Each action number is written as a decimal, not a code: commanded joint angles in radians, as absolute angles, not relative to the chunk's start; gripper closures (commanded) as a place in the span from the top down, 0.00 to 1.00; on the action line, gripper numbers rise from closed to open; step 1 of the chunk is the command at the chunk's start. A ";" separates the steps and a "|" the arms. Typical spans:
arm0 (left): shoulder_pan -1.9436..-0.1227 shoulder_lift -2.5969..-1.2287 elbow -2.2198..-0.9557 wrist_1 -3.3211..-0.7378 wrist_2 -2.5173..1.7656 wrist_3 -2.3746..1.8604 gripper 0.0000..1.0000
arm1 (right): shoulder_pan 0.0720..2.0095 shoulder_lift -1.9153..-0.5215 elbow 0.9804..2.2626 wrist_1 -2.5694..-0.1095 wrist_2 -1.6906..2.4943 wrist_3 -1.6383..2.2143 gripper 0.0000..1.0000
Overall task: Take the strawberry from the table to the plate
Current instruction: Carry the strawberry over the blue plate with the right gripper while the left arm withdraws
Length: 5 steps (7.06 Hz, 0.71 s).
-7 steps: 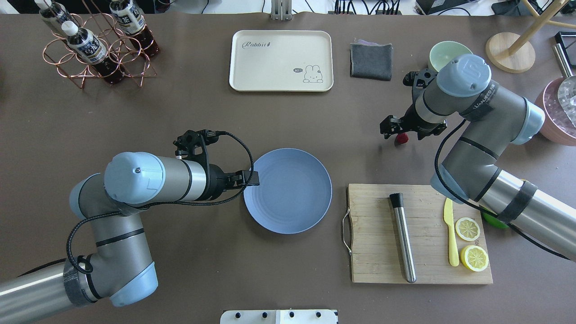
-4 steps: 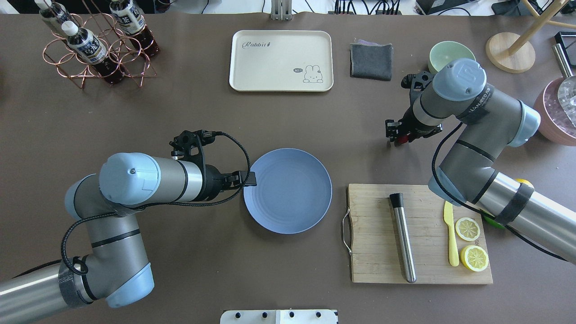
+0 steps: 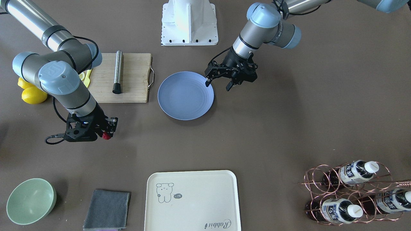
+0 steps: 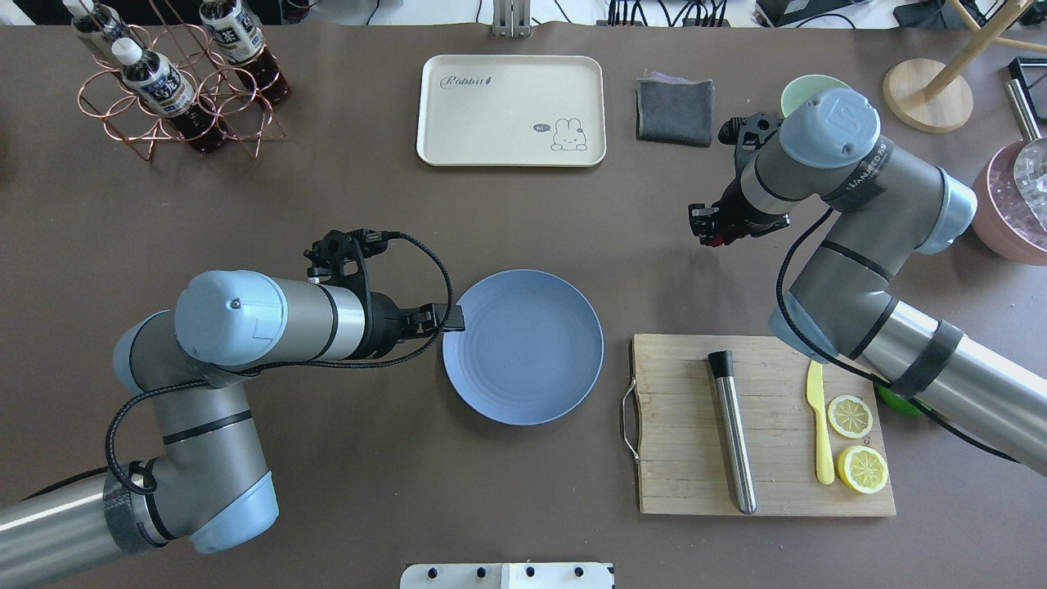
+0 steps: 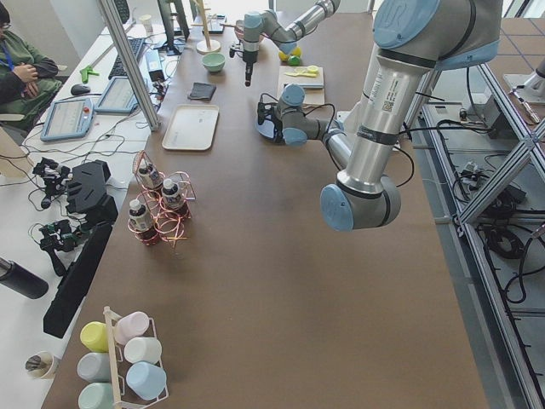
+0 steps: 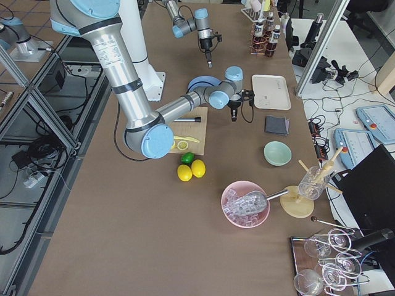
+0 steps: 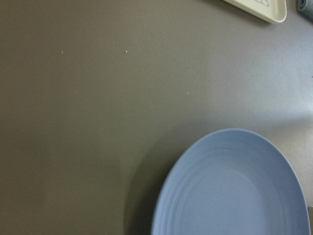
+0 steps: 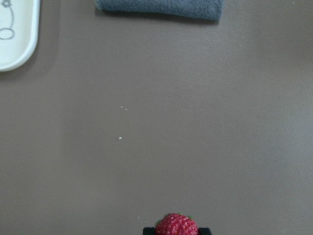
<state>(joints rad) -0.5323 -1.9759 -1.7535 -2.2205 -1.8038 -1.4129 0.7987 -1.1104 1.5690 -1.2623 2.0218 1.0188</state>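
The strawberry (image 4: 719, 239) is a small red bumpy berry pinched between the fingers of my right gripper (image 4: 713, 231), which is shut on it over the table (image 4: 622, 237), right of the plate. The berry also shows at the gripper's tip (image 3: 106, 136) and at the bottom edge of the right wrist view (image 8: 176, 225). How far it hangs above the table I cannot tell. The blue plate (image 4: 523, 360) lies mid-table with nothing on it. My left gripper (image 3: 218, 85) hovers open at the plate's rim (image 3: 210, 96) and holds nothing.
A bamboo cutting board (image 4: 679, 483) with a metal rod (image 4: 732, 433), a yellow knife (image 4: 820, 425) and lemon slices (image 4: 851, 415) lies near the plate. Farther back are a cream tray (image 4: 511, 110), a grey cloth (image 4: 675, 110), a green bowl (image 3: 30, 200) and a bottle rack (image 4: 172, 82).
My right gripper has shut on the strawberry and carried it a little toward the far side and leftward. The left arm has drifted slightly away from the plate's centre.
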 commanded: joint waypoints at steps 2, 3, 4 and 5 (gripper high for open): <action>-0.728 -1.786 -1.807 -2.209 -1.874 -0.961 0.98 | 0.700 -1.060 1.652 -1.267 1.988 1.155 0.00; -0.782 -1.735 -1.834 -2.209 -1.888 -0.821 0.98 | 0.634 -1.043 1.658 -1.266 1.921 1.182 0.00; -0.878 -1.711 -1.832 -2.209 -1.952 -0.711 0.98 | 0.588 -1.019 1.660 -1.267 1.893 1.199 0.00; -0.966 -1.665 -1.835 -2.215 -2.004 -0.662 0.98 | 0.533 -0.997 1.655 -1.270 1.850 1.216 0.00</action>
<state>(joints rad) -0.8613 -1.7152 -1.8299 -2.2105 -1.9433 -0.7560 0.5982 -1.0241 1.6565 -1.2675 1.8999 1.1931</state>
